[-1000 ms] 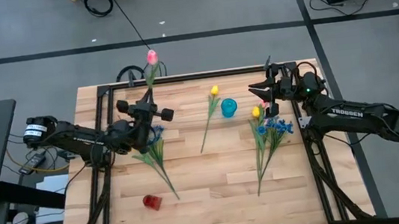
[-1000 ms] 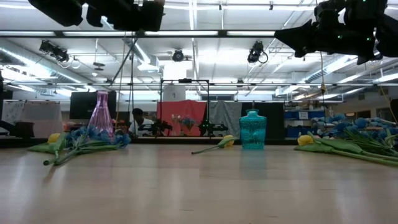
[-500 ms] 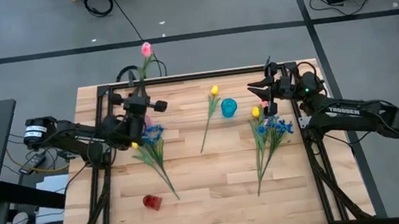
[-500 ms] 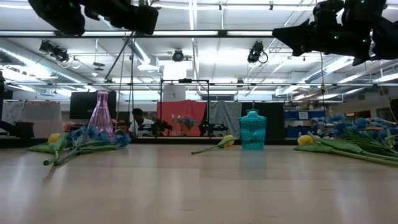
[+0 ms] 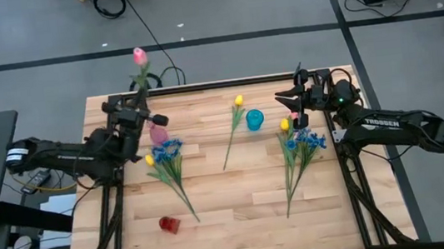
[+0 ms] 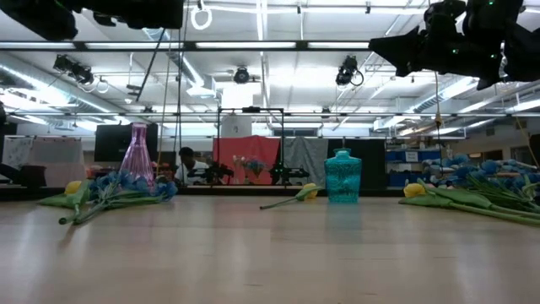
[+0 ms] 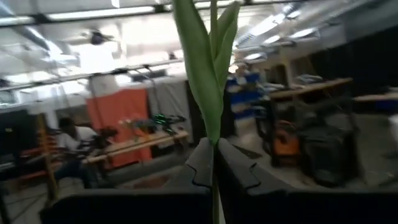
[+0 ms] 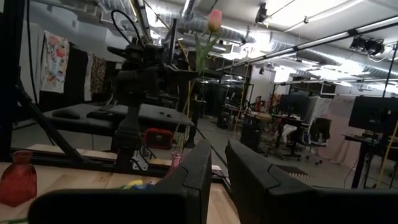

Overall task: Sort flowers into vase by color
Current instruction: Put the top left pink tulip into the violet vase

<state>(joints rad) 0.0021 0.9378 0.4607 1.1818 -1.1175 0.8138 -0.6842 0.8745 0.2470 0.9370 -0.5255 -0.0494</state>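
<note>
My left gripper [image 5: 140,110] is shut on a pink tulip [image 5: 140,56] and stands high over the table's far left, just left of the pink glass vase [image 5: 159,135], which stands upright [image 6: 137,156]. The tulip also shows in the right wrist view [image 8: 214,20]. My right gripper [image 5: 290,104] is open and empty, high over the far right. A blue vase [image 5: 254,120] stands at the far middle, and a yellow tulip [image 5: 234,128] lies flat beside it. A bunch of blue sprays and a yellow tulip [image 5: 168,166] lies at the left. Another such bunch [image 5: 299,153] lies at the right. My left gripper pinches the tulip's green stem [image 7: 213,167] between its two fingers, just below the long leaves [image 7: 205,68]. The fingers are about level and lie across the stem. The tulip stands upright above the fingers, its pink head on top, lifted clear of the table.
A small red vase [image 5: 169,223] stands upright near the table's front left. A black frame [image 5: 201,86] runs along the table's far edge and down both sides. A person [image 6: 186,162] sits in the room far behind the table.
My left gripper has moved toward the table's left edge and a little toward its far edge, carrying the pink tulip upright. It no longer covers the pink vase, which now shows in the high view. The right arm has kept still.
</note>
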